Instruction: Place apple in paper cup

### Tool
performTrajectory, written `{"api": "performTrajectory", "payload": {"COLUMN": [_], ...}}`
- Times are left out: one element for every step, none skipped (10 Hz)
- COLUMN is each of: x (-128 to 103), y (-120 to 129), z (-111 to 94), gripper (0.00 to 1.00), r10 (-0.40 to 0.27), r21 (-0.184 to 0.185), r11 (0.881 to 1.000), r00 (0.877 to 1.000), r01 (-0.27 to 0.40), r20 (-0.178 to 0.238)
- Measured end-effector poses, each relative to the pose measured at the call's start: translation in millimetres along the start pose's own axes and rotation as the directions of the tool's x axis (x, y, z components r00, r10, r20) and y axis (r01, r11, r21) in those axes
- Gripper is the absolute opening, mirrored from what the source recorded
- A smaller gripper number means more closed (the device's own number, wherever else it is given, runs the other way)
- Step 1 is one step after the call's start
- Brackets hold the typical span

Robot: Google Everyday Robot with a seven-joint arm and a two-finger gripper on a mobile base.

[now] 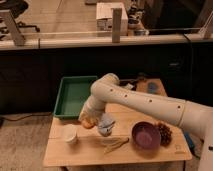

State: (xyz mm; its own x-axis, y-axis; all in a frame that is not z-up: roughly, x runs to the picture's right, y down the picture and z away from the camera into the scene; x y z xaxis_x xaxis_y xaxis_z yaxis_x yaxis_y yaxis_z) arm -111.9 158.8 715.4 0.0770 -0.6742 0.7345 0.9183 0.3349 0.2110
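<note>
A white paper cup stands upright near the left front of the wooden table. My gripper hangs just right of the cup and a little above the table, at the end of the white arm. It is shut. Its tip sits slightly higher than the cup's rim and to its right, apart from it.
A green tray lies at the back left. A crumpled blue-grey bag sits right of the gripper. Pale sticks, a purple bowl, a dark pine cone and a blue cup lie further right.
</note>
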Motion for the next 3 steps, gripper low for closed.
{"api": "performTrajectory", "payload": {"x": [-4,-9,-15], "y": [-5,-18,-30], "z": [2,7,12], "gripper": [0.00,0.00,0.00], "r10": [-0.020,-0.050,-0.079], "r21": [-0.004,-0.009,-0.013], "r11": [1.000,0.999,0.997], "r00": [1.000,0.998,0.996], "r01": [0.020,0.051,0.080], "r20": [0.012,0.029,0.045]}}
